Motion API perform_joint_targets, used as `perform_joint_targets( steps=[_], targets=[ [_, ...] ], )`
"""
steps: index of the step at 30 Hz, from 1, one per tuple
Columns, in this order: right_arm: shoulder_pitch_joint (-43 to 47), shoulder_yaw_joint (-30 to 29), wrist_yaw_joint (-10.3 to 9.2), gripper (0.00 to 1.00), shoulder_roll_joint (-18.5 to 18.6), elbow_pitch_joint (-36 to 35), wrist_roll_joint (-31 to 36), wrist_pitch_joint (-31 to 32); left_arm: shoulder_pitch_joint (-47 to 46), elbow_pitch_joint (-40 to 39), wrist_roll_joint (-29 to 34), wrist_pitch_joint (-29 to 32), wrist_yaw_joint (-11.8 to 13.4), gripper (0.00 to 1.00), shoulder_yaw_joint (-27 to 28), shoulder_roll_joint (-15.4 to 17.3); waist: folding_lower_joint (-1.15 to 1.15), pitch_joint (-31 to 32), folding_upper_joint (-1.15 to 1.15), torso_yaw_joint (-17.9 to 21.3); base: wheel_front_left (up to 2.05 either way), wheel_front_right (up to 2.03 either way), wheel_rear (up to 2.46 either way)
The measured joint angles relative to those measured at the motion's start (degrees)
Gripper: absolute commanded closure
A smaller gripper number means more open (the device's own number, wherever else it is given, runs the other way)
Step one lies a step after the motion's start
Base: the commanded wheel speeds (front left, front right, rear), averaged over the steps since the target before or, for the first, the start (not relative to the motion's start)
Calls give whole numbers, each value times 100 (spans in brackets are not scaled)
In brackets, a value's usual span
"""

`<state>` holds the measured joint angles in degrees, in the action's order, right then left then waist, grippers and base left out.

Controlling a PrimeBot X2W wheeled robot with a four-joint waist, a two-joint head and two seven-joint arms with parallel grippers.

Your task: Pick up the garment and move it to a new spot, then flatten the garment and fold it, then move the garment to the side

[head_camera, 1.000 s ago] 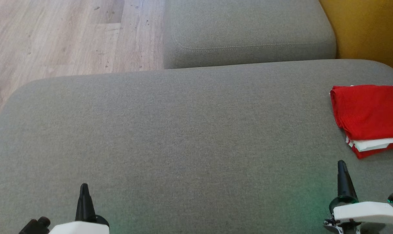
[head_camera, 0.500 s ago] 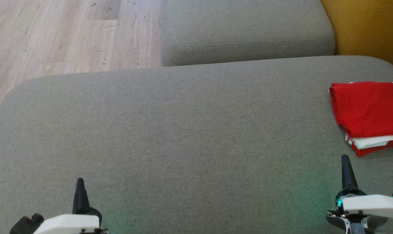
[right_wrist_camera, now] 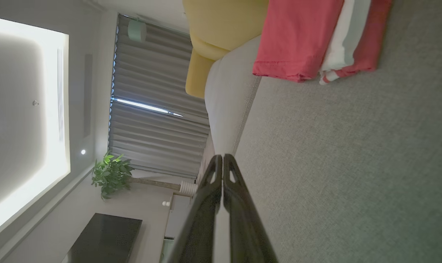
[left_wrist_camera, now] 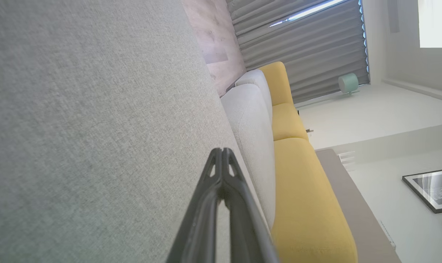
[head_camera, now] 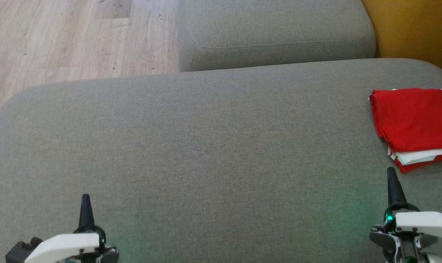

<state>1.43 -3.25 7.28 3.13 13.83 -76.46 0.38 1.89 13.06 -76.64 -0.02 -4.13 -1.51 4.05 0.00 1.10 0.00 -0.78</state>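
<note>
Left tool [head_camera: 85, 200], lower left, and right tool [head_camera: 391, 173], lower right, both clenched on nothing, seemingly just above the grey cushion [head_camera: 221, 146]; folded red garment [head_camera: 411, 122] lies mid-right

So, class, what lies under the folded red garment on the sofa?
The red garment rests on the grey seat cushion. At its near edge a white layer and another red layer peek out below the top fold. The cushion patch beneath it is covered, so unseen.

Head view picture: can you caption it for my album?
Folded red jersey on grey sofa cushion; left gripper and right gripper shut.
</note>
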Motion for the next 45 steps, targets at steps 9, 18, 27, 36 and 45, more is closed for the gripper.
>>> perform_joint_targets(
  steps=[9, 18, 27, 36, 45],
  targets=[
    [-146, -80, 0, 100, 5, 64, -523, 137, -158, 78, -538, 152, -100, 100, 126, -2, 0, -41, 0, 25, 0, 0, 0],
    [-261, -151, 0, 100, 7, 129, -1125, 267, -328, 160, -1151, 300, -194, 100, 224, -7, 0, -89, 0, 54, 0, 0, 0],
    [-455, -247, -1, 100, 9, 178, -1681, 421, -486, 247, -1726, 449, -297, 100, 353, -11, 0, -130, 0, 78, 0, 0, 0],
    [-454, -265, -1, 100, 9, 190, -1684, 425, -513, 250, -1723, 452, -297, 100, 369, -18, 0, -129, 0, 78, 0, 0, 0],
    [-454, -278, -1, 100, 9, 192, -1683, 426, -513, 250, -1722, 456, -297, 100, 392, -26, 0, -129, 0, 78, 0, 0, 0]
  ],
)
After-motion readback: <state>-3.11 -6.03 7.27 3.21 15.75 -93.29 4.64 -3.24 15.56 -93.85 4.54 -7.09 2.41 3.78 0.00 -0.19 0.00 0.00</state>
